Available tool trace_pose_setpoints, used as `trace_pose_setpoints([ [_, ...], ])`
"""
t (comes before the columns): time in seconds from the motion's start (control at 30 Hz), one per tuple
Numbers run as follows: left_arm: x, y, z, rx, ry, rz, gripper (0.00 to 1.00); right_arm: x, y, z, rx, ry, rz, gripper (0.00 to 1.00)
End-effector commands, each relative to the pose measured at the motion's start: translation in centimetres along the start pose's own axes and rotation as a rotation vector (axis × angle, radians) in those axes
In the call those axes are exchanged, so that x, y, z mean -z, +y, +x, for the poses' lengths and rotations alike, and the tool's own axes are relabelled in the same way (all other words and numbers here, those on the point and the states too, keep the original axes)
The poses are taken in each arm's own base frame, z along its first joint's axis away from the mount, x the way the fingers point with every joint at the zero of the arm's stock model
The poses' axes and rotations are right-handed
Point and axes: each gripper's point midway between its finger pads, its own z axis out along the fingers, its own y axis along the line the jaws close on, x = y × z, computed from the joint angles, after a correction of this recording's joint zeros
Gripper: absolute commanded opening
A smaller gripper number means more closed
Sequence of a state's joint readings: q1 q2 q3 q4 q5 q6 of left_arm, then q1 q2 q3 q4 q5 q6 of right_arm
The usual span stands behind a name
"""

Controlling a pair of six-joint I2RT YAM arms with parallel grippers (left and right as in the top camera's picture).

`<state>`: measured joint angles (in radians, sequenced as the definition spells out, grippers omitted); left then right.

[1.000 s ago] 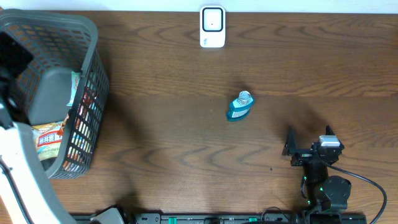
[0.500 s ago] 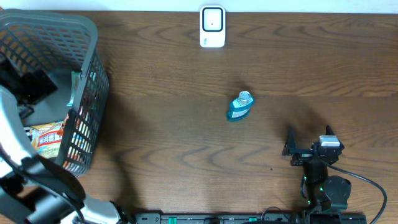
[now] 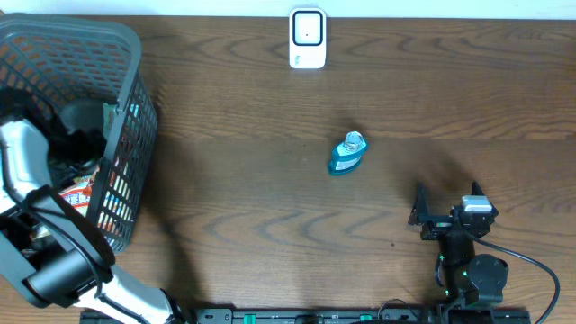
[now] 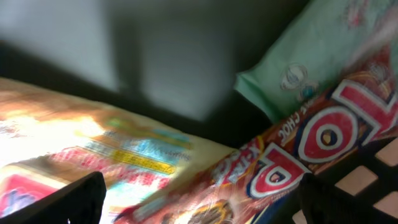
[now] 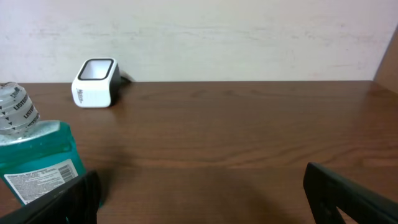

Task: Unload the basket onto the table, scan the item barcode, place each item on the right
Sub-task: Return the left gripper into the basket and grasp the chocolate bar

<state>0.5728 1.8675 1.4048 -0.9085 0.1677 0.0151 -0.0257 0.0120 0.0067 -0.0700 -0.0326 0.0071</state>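
Overhead, we record a white scanner (image 3: 308, 39) at the far edge of the table (image 3: 270, 207). The mouthwash bottle (image 3: 346, 155) sits on the robot's side of the scanner, slightly to its right and well apart from it. A grey mesh basket (image 3: 135, 99) stands far to the scanner's left.

Only the left wrist view shows the basket's contents closely. These are a red wrapper with large white lettering (image 4: 323, 143), a pale green pouch (image 4: 311, 56) and a yellowish packet (image 4: 93, 155), all blurred. The left gripper (image 4: 199, 208) hangs over them with its fingers spread wide, holding nothing.

Only the right wrist view shows the bottle (image 5: 37, 162) closely. It has teal liquid, a clear neck with partly legible lettering, and a white label of small print facing this camera. It stands upright.

The right gripper (image 3: 447, 193) is also spread wide and holds nothing. It is further from the scanner than the bottle, on the same side, and touches neither.

Against the frame one second earlier, the left arm has swung, so that its white link now reaches into the basket from the near side. The bottle, scanner and right arm have not shifted.
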Motion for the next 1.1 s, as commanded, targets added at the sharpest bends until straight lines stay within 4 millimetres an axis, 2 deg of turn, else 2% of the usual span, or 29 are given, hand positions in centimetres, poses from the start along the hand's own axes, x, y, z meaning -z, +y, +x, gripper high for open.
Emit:
trace_pose_setpoints([
  [0.0, -1.4, -1.4, 0.9, -0.139, 0.022, 0.013, 0.98, 0.0, 0.1, 0.0, -0.010, 0.000, -0.001, 0.99],
  [0.03, -1.6, -1.5, 0.9, -0.150, 0.019, 0.002, 0.95, 0.0, 0.1, 0.0, -0.010, 0.000, -0.001, 0.99],
  [0.1, -1.9, -1.9, 0.8, -0.165, 0.010, -0.001, 0.84, 0.0, 0.1, 0.0, -0.010, 0.000, -0.001, 0.99],
  [0.23, -2.0, -2.3, 0.2, -0.176, -0.017, 0.002, 0.57, 0.0, 0.1, 0.0, -0.010, 0.000, -0.001, 0.99],
  [0.3, -2.0, -2.2, 0.2, -0.177, -0.018, 0.001, 0.54, 0.0, 0.1, 0.0, -0.010, 0.000, -0.001, 0.99],
  [0.33, -2.0, -2.2, 0.2, -0.176, -0.018, -0.003, 0.49, 0.0, 0.1, 0.0, -0.010, 0.000, -0.001, 0.99],
  [0.37, -2.0, -1.9, 0.1, -0.176, -0.019, -0.017, 0.38, 0.0, 0.1, 0.0, -0.010, 0.000, -0.001, 0.99],
  [0.47, -2.1, -1.5, 0.2, -0.175, -0.015, -0.041, 0.28, 0.0, 0.1, 0.0, -0.010, 0.000, -0.001, 0.99],
  [0.53, -2.1, -1.5, 0.2, -0.175, -0.016, -0.040, 0.11, 0.0, 0.1, 0.0, -0.010, 0.000, -0.001, 0.99],
  [0.57, -2.1, -1.5, 0.2, -0.175, -0.016, -0.040, 0.08, 0.0, 0.1, 0.0, -0.010, 0.000, -0.001, 0.99],
  [0.67, -1.9, -1.4, 0.4, -0.177, -0.011, -0.045, 0.07, 0.0, 0.1, 0.0, -0.010, 0.000, -0.001, 0.99],
  [0.77, -0.8, -1.0, -0.4, -0.168, -0.046, -0.049, 0.07, 0.0, 0.1, 0.0, -0.010, 0.000, -0.001, 0.99],
  [0.9, 3.2, -0.9, -2.6, -0.153, -0.150, -0.050, 0.07, 0.0, 0.1, 0.0, -0.010, 0.000, -0.001, 0.99],
  [1.07, 10.3, -1.2, -5.5, -0.109, -0.360, -0.043, 0.07, 0.0, 0.1, 0.0, -0.010, 0.000, -0.001, 0.99],
])
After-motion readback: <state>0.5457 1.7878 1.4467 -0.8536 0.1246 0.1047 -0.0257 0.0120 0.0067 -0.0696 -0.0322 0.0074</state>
